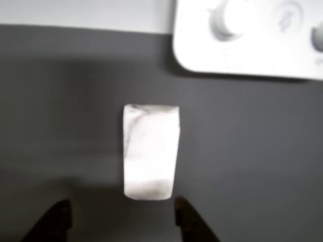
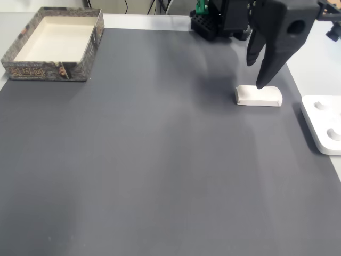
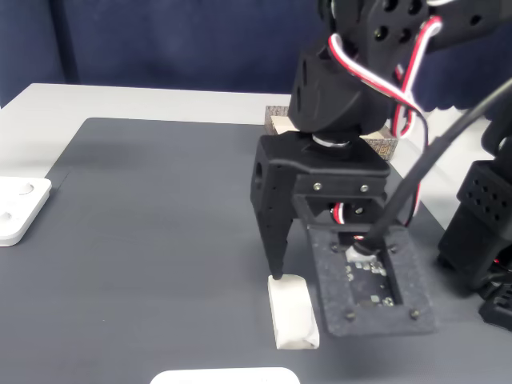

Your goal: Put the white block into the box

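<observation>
The claw (image 1: pixel 121 219) stands with its jaws apart and holds nothing, its two dark tips showing at the bottom of the other view on either side of the near end of the white block (image 1: pixel 151 151); in a fixed view the claw (image 2: pixel 260 72) hangs just over the block (image 2: pixel 259 96), one finger (image 3: pixel 276 240) reaching down to the block's end (image 3: pixel 293 310), though I cannot tell whether it touches; the block lies flat on the dark grey counter (image 2: pixel 160 160), near the flat white panel with round buttons (image 2: pixel 325 125), and the box (image 2: pixel 53 42) sits well apart at the far corner, nothing inside it; the step in hand looks like the approach before the grasp; next the claw likely needs to come down astride the block's narrow width and close on its long sides, then lift and carry it across to the box.
</observation>
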Controlling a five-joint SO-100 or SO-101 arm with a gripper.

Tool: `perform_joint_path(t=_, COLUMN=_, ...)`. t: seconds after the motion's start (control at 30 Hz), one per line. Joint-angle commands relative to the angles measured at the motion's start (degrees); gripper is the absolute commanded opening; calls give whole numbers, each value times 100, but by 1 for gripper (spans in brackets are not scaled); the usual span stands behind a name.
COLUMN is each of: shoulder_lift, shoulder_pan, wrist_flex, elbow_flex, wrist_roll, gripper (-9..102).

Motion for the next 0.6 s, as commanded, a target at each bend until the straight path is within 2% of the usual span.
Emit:
perform_joint_path(t=0.0, shoulder_lift=-18, shoulder_pan=-26, wrist_flex=-35, elbow_flex=-378, wrist_roll=-158, gripper=32)
perform_joint_path(t=0.2, shoulder_lift=-123, shoulder_pan=-18, wrist_flex=-88, elbow_flex=-378, wrist_roll=-272, gripper=33)
perform_joint_path(t=0.57, shoulder_lift=-316, shoulder_pan=53, wrist_flex=-835, elbow_flex=-396, wrist_roll=-580, gripper=32)
